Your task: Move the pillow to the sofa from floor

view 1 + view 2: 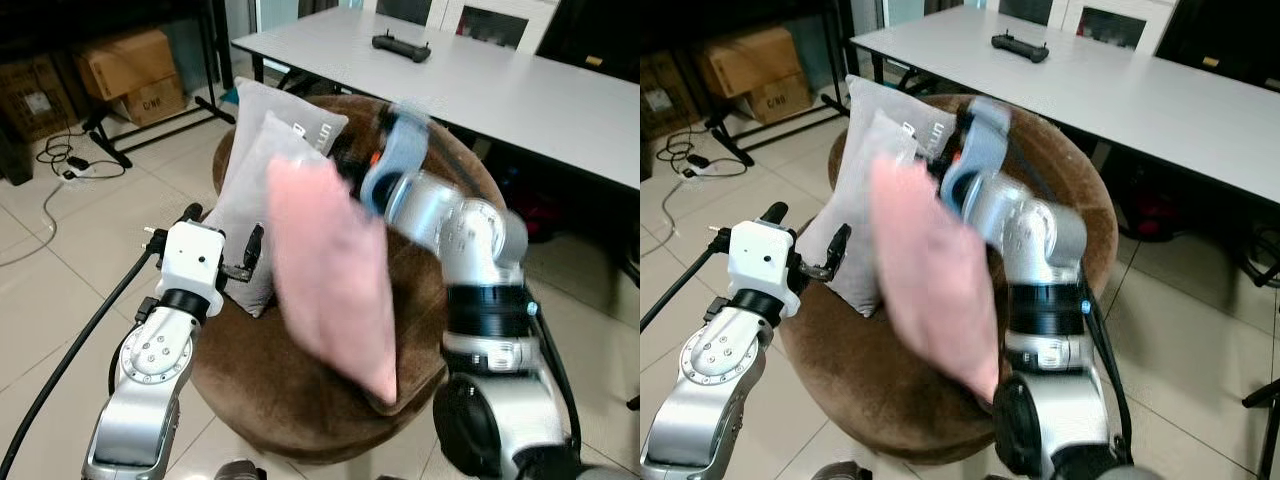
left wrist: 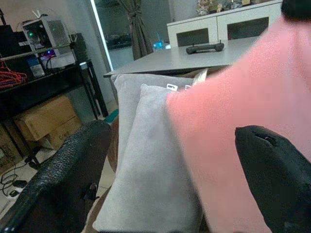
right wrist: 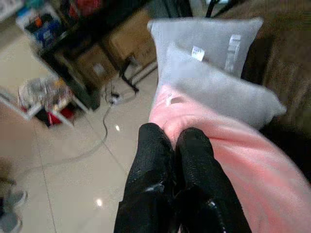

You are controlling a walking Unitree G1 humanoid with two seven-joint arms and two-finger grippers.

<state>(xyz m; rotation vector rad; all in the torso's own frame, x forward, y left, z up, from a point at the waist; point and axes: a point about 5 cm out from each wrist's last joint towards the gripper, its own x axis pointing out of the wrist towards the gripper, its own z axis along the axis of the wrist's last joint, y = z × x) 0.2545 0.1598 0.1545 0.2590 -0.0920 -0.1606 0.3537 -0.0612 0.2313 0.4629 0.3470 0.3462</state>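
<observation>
A pink pillow [image 1: 335,280] hangs tilted over the round brown sofa [image 1: 260,390], its lower corner down by the seat's front edge. My right gripper [image 3: 176,138] is shut on the pillow's top edge, with the arm reaching in from the right. Two grey pillows [image 1: 245,195] lean upright against the sofa's back left, just behind the pink one. My left gripper [image 1: 222,228] stands open at the sofa's left side, beside the front grey pillow [image 2: 146,165], holding nothing.
A long white table [image 1: 520,90] with a black controller [image 1: 400,46] stands right behind the sofa. Cardboard boxes [image 1: 125,62] sit under a black rack at the far left, and cables [image 1: 60,165] lie on the tiled floor there.
</observation>
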